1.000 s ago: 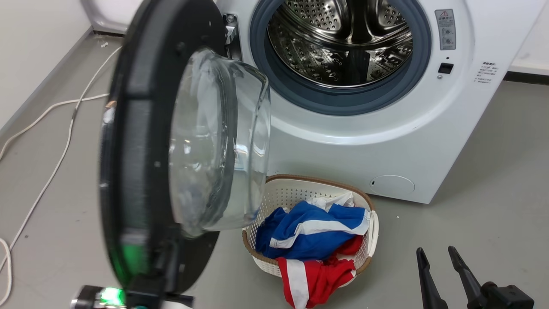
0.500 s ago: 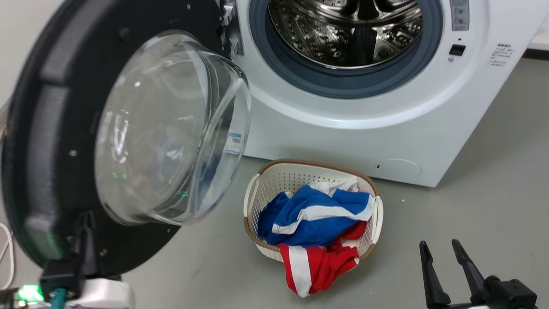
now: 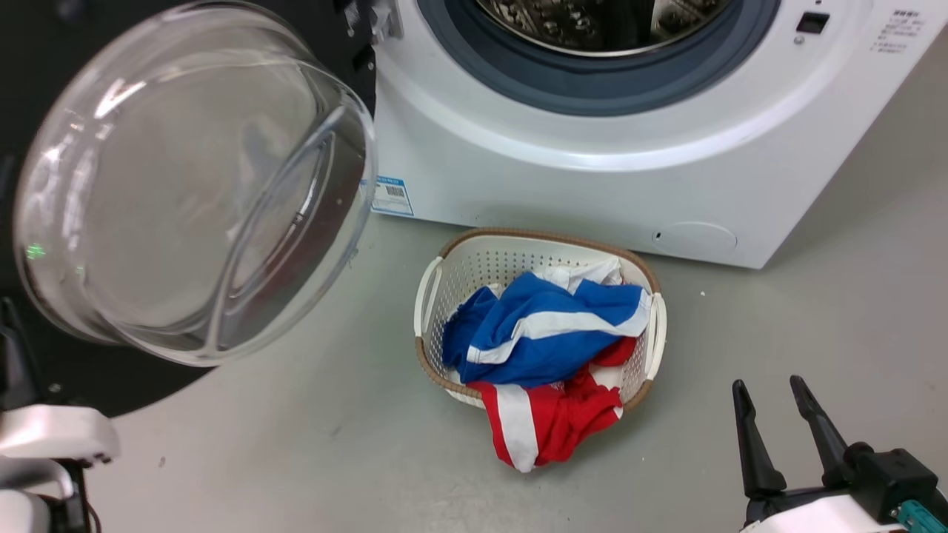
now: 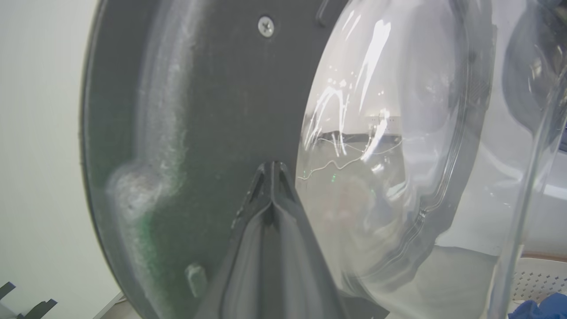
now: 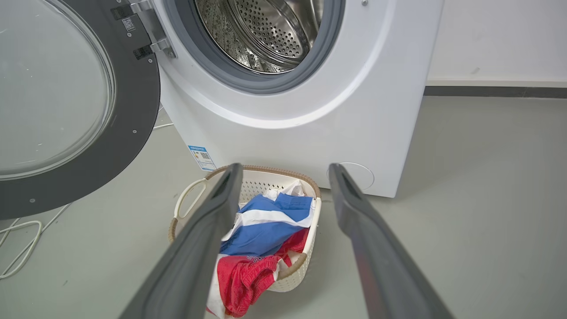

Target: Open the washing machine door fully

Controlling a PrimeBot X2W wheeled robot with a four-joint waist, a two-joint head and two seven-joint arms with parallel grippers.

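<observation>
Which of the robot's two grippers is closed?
The left gripper: its fingers meet at the tips, before the black washing machine door. The right gripper has its fingers spread apart.

We see the washing machine [image 3: 592,170] cropped through its drum opening [image 3: 592,22], its right-hand panel print [image 3: 905,29] too small to read, like the blue label [image 3: 390,195] low on its front. Left of the machine, the washing machine door [image 3: 185,185] runs off the top and left edges. Before the machine, clothes [image 3: 548,333] hide the floor of the basket [image 3: 548,235]. Whether the left tool [image 4: 272,168] touches the door, we cannot tell.
</observation>
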